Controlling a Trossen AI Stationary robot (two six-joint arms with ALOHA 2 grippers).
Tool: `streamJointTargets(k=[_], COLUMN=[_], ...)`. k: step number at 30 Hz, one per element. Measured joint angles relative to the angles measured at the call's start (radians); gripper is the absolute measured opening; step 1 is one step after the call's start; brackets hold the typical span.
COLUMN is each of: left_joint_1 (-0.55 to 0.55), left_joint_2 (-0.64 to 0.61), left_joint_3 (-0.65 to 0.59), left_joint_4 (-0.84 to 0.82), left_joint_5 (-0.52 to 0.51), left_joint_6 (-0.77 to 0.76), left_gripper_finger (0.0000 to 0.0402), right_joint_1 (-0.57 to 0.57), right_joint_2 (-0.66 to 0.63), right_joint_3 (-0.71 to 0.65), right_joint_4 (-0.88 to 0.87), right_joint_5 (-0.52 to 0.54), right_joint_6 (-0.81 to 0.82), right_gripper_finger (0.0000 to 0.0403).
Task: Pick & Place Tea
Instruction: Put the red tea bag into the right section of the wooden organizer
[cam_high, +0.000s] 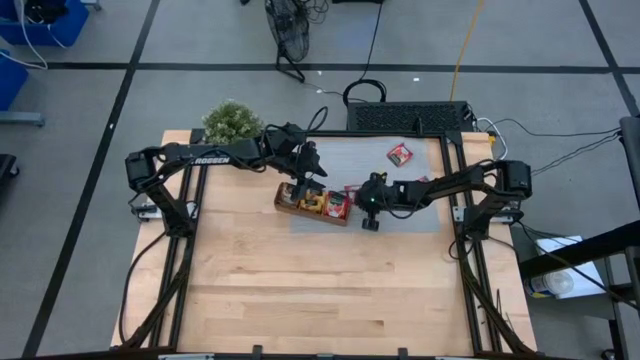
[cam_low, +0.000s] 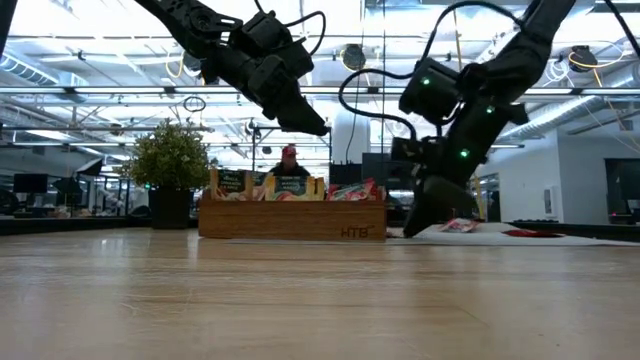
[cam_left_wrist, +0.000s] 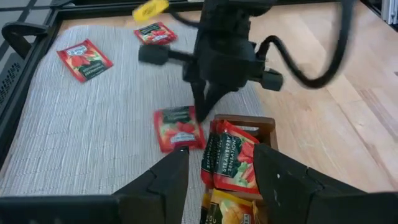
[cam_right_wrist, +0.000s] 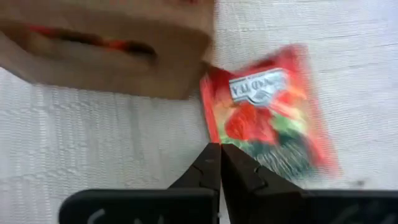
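tray (cam_high: 287, 203) mid-table, sachets (cam_left_wrist: 231, 157) in it; loose sachet (cam_right_wrist: 268, 118) beside tray's end

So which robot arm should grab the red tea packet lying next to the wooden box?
Probably the right. The right gripper, jaws shut, hangs low just over the flat red foil sachet beside the brown wooden tray. The left gripper is open above the tray instead.

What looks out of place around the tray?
Three red sachets lie loose on the grey mat, outside the wooden tray; the nearest one lies askew beside its end, with the shut right gripper at its edge.
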Motion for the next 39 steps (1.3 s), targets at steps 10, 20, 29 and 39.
streamJointTargets(k=[10, 20, 29, 39], left_joint_1=[-0.010, -0.022, -0.021, -0.021], left_joint_2=[0.000, 0.000, 0.000, 0.000], left_joint_3=[0.000, 0.000, 0.000, 0.000], left_joint_4=[0.007, 0.008, 0.011, 0.002], left_joint_5=[0.000, -0.001, -0.001, -0.002], left_joint_6=[0.001, 0.000, 0.009, 0.020], left_gripper_finger=[0.0182, 0.0182, 0.0182, 0.0182], right_joint_1=[0.004, -0.158, -0.153, -0.145], right_joint_2=[-0.124, -0.028, 0.106, 0.127], right_joint_3=[0.005, 0.150, 0.153, 0.153], right_joint_4=[0.065, -0.112, -0.101, -0.103], right_joint_5=[0.116, -0.231, -0.228, -0.231], right_joint_6=[-0.058, -0.031, -0.051, -0.042], right_gripper_finger=[0.0007, 0.0182, 0.0267, 0.0155])
